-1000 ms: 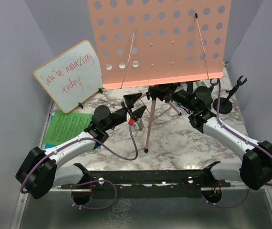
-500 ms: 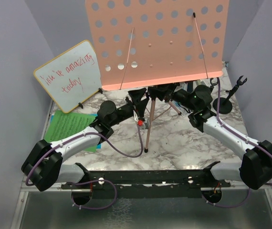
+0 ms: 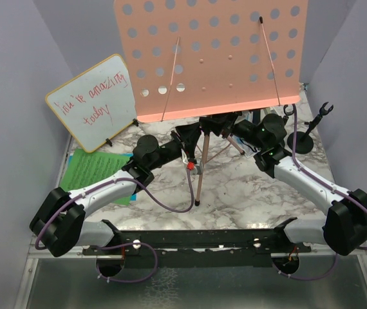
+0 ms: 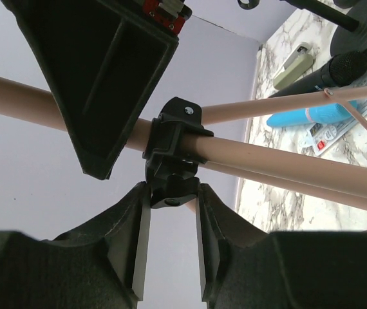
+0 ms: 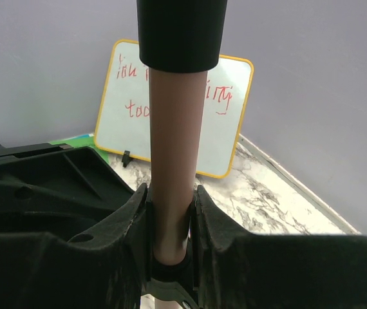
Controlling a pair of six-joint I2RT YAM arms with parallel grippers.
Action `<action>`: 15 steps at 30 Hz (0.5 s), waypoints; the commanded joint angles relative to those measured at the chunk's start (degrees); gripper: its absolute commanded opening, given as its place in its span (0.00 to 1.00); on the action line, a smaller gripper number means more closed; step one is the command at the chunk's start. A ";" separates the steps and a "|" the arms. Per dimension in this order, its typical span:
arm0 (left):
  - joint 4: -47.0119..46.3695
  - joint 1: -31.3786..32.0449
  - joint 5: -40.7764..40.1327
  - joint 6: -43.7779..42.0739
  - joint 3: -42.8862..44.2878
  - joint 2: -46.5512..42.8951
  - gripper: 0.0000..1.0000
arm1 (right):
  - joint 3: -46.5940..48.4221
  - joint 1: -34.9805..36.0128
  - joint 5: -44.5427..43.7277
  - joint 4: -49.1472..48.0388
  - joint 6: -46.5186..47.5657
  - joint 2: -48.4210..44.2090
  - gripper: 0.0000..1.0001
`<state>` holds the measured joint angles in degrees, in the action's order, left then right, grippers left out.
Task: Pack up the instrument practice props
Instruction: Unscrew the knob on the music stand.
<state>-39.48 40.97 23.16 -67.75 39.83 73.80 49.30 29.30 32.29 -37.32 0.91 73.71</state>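
The pink music holder stands at the table's back, its perforated tray upright over the tripod legs. My right gripper is shut on its pink pole just below a black sleeve. My left gripper has both fingertips against the black knob under the leg clamp. A blue microphone and a black microphone lie on the marble behind the legs. A green music sheet lies under my left arm. A black mic holder stands at the right.
The yellow-framed whiteboard leans against the left wall. A small pale-green block lies near the black microphone. Grey walls close in the left, right and back. The tripod's front leg reaches toward the table's middle.
My left gripper has moved right to the tripod's hub and narrowed onto the black knob. The tray has shifted slightly left. The right gripper has kept its grip.
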 commanded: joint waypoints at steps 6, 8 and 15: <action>2.46 1.21 2.33 3.40 0.97 -0.83 0.38 | -1.24 1.10 7.90 11.38 3.39 2.55 0.01; 2.72 1.30 2.35 4.31 1.27 -0.64 0.36 | -1.14 1.15 7.87 11.52 3.40 2.66 0.01; 4.96 1.32 2.81 10.41 2.91 -0.84 0.21 | -0.88 1.07 7.36 12.16 3.75 2.84 0.01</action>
<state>-38.35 41.10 23.03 -63.79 40.45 73.60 49.63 29.19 32.62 -36.53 1.04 73.84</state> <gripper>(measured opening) 0.359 0.282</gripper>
